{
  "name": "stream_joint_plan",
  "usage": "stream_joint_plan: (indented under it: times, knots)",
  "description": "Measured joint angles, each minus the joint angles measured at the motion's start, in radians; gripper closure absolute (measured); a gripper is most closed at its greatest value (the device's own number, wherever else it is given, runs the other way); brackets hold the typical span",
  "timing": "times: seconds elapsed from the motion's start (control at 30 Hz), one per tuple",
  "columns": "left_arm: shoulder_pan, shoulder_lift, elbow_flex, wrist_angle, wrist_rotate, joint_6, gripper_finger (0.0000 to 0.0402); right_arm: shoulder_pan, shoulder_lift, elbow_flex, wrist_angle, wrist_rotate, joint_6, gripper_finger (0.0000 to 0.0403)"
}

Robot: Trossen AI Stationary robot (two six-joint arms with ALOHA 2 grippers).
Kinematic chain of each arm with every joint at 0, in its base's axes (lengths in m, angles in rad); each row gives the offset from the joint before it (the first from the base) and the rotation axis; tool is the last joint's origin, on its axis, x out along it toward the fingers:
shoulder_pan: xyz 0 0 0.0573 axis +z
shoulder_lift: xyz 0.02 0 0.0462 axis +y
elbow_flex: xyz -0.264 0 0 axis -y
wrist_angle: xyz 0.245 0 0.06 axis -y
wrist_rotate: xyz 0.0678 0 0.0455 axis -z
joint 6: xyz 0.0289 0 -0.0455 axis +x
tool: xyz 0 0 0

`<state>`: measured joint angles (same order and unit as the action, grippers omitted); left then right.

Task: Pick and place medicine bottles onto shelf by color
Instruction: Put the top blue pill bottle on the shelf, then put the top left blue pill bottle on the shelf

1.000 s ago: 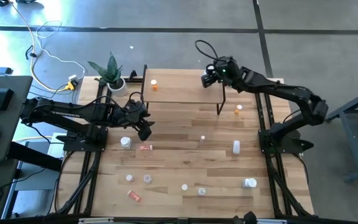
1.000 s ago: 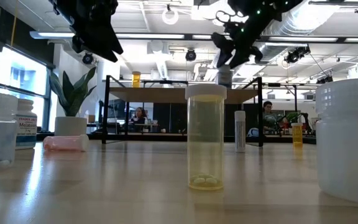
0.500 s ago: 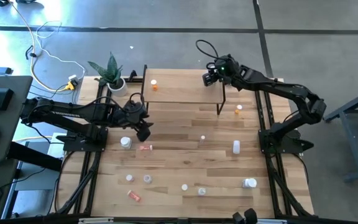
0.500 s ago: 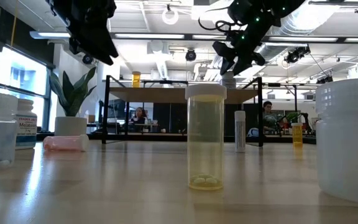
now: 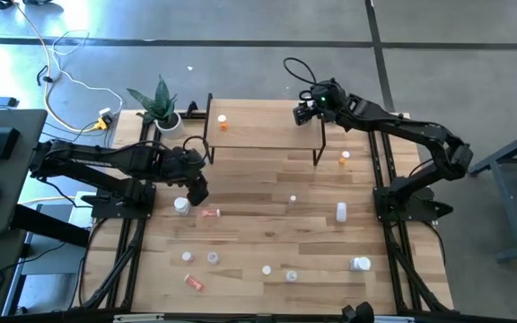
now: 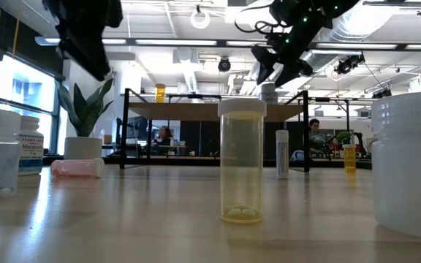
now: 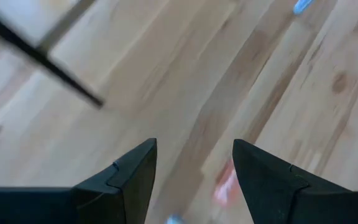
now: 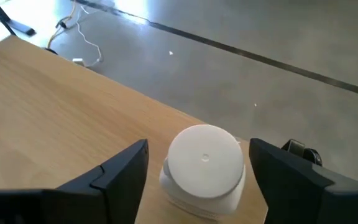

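Bottles are being counted from above: one orange [image 5: 222, 120] on the shelf [image 5: 258, 133], eleven on the table [image 5: 258, 233]. Left gripper [image 5: 197, 190], open and empty, has been shifted toward a white bottle [image 5: 181, 205]. In the right wrist view, right gripper [image 8: 197, 180], newly opened, is flanking a white-capped bottle [image 8: 204, 163] on the shelf.

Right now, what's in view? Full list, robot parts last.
shelf: 1, light wood on black legs, far middle of table.
orange bottles: 2, one on shelf's left end, one on table right of shelf.
white-capped bottle: 1, on shelf's right end, between the right gripper's fingers.
loose bottles: about ten, white, clear or pink, scattered over the table's near half.
plant: 1, green in white pot, far left corner.
people: 2, seated in the room behind.
left gripper: open, empty, above a white bottle.
right gripper: open around the capped bottle, over the shelf's right end.
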<state>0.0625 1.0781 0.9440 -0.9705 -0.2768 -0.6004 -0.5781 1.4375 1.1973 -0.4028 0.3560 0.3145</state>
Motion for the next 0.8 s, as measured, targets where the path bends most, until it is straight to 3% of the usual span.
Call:
stream_joint_plan:
  times: [0.23,0.4,0.8]
  knots:
    - [-0.097,0.0,0.012,-0.235,0.037,-0.371,0.0202,0.001,-0.06,0.0,0.003,0.0,-0.001,0.0128]
    - [-0.169,0.0,0.012,-0.267,0.046,-0.641,0.0202,0.001,-0.088,0.0,0.012,0.0,-0.01,0.0128]
    - [-0.252,0.075,-0.075,-0.267,0.019,-0.922,0.0202,0.003,-0.091,0.0,0.019,-0.02,-0.027,0.0128]
